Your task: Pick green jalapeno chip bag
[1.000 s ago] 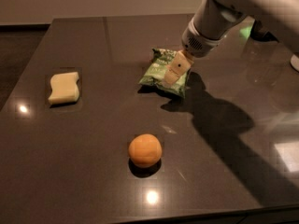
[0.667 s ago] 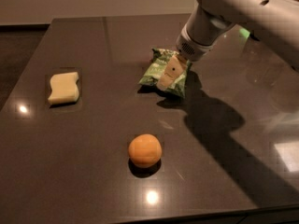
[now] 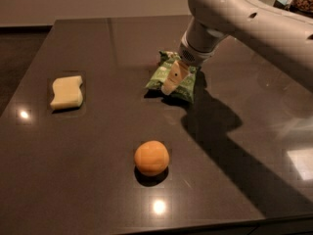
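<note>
The green jalapeno chip bag lies on the dark table, right of centre toward the back. My gripper reaches down from the upper right and sits right over the bag, with one pale finger showing against the bag's middle. The arm hides the bag's far right part.
An orange sits on the table in front of the bag. A pale yellow sponge lies at the left. The arm's thick white link crosses the upper right and casts a shadow to the right of the bag.
The arm has swung further left and lower over the bag, and the gripper has come down onto it. The bag, orange and sponge have not moved.
</note>
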Available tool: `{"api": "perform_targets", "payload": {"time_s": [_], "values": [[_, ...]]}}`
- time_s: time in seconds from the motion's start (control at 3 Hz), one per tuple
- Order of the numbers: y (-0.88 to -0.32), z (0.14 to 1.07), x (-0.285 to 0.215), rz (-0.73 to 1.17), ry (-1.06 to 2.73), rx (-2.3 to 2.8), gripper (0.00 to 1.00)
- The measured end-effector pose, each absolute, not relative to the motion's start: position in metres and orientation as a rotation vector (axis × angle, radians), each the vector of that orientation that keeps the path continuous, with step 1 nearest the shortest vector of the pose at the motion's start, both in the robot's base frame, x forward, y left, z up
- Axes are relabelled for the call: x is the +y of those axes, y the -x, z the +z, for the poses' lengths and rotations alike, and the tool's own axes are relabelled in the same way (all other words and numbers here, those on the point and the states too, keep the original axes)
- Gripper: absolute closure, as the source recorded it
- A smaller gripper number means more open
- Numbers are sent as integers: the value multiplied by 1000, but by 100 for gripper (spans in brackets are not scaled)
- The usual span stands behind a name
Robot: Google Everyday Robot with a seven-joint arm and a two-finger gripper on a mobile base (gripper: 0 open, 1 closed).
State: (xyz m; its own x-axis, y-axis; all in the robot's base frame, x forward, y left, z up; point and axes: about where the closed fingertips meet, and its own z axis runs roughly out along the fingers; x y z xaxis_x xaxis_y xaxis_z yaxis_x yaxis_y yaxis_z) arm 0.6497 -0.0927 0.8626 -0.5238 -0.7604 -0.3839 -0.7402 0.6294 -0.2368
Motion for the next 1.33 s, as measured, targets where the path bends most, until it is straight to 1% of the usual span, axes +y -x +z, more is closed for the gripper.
{"api": "perform_targets", "payload": {"time_s": [0.33,1.0,1.33], "values": [[-655,856,-89,-46,1203,2403,19],[-652,873,-92,16,1208,2374,67],[-648,895,-96,42,1199,2331,97]]}}
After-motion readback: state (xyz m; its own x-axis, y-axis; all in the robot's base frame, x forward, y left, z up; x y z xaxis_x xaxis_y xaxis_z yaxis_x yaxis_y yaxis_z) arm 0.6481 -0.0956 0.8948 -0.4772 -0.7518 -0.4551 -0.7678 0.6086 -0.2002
